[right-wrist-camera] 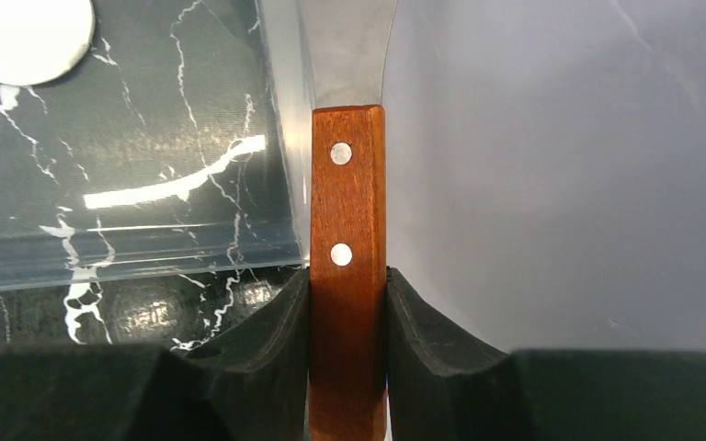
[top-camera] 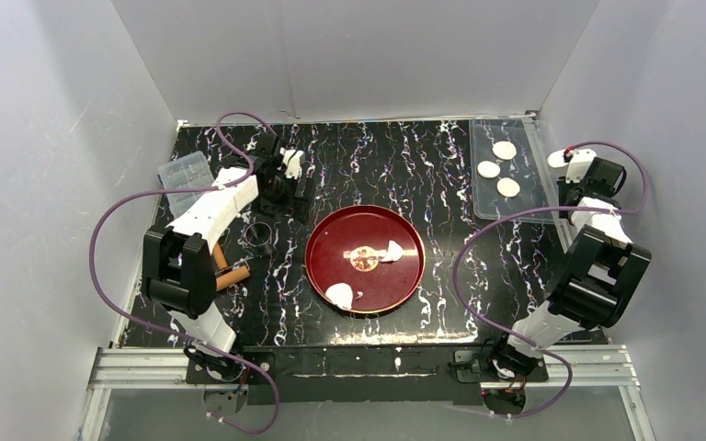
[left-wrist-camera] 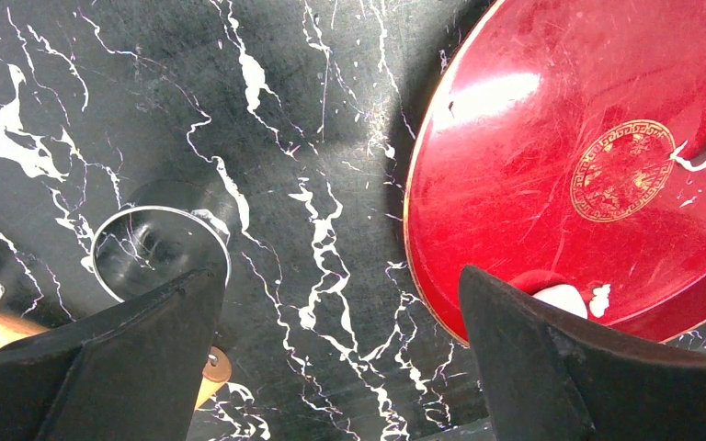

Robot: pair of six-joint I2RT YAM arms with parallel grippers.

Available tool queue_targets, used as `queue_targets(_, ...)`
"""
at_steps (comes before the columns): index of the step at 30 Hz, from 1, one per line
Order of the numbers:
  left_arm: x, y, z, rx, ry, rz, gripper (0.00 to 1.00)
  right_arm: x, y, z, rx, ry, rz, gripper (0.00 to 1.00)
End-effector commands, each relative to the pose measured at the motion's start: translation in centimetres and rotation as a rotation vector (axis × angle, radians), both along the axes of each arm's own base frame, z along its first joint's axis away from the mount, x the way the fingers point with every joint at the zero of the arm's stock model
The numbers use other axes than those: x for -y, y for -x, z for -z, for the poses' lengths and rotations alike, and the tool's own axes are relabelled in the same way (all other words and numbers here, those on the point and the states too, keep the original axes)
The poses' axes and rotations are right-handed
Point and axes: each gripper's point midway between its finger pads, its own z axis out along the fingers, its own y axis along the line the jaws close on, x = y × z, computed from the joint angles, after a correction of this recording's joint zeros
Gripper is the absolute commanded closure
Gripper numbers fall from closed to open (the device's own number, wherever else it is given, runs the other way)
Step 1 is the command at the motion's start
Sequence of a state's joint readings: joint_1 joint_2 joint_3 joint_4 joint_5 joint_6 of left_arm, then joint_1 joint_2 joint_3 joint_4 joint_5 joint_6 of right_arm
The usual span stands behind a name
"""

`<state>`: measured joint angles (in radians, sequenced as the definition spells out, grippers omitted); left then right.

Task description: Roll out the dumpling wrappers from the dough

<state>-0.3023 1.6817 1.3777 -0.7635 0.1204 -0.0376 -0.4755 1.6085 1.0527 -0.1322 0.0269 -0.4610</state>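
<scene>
Dough [top-camera: 340,294], soft, matte white and ragged in outline, lies in two pieces inside the round red lacquered tray [top-camera: 331,246] at the middle of the black white-veined marble tabletop [top-camera: 441,230]: one piece near the tray's near rim, the other beside its gold centre emblem. Three dumpling wrappers [top-camera: 505,150], thin round white discs, sit apart from each other on the clear plastic sheet [top-camera: 487,202] at the far right corner. The left arm [top-camera: 211,209] bends up at its elbow and stretches forward to the far left. The left gripper [left-wrist-camera: 335,280] points down over bare tabletop with its jaws spread wide and holding nothing, the small clear cup [left-wrist-camera: 161,253] by one finger and the tray by the other. A wooden rolling pin [top-camera: 228,274] lies near the cup. The right arm [top-camera: 597,266] is folded along the right edge. The right gripper [right-wrist-camera: 347,287] is clamped on the brown riveted wooden handle of a metal-bladed scraper [right-wrist-camera: 347,184], just beside the sheet's edge.
</scene>
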Motion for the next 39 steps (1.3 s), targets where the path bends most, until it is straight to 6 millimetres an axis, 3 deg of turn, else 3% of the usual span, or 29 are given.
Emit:
queue_targets(1,0.1,-0.2,-0.6,0.002,0.020,-0.001,0.02,2.1,-0.1,-2.9,0.044,0.133,0.035,0.99)
queue_targets(20,-0.3,-0.2,-0.6,0.000,0.034,-0.014,0.02,2.7,-1.1,-2.9,-0.070,0.395,0.010,0.99)
queue_targets(39,-0.5,-0.3,-0.6,-0.020,0.087,-0.052,0.02,1.8,-2.0,-2.9,-0.153,0.624,-0.099,0.99)
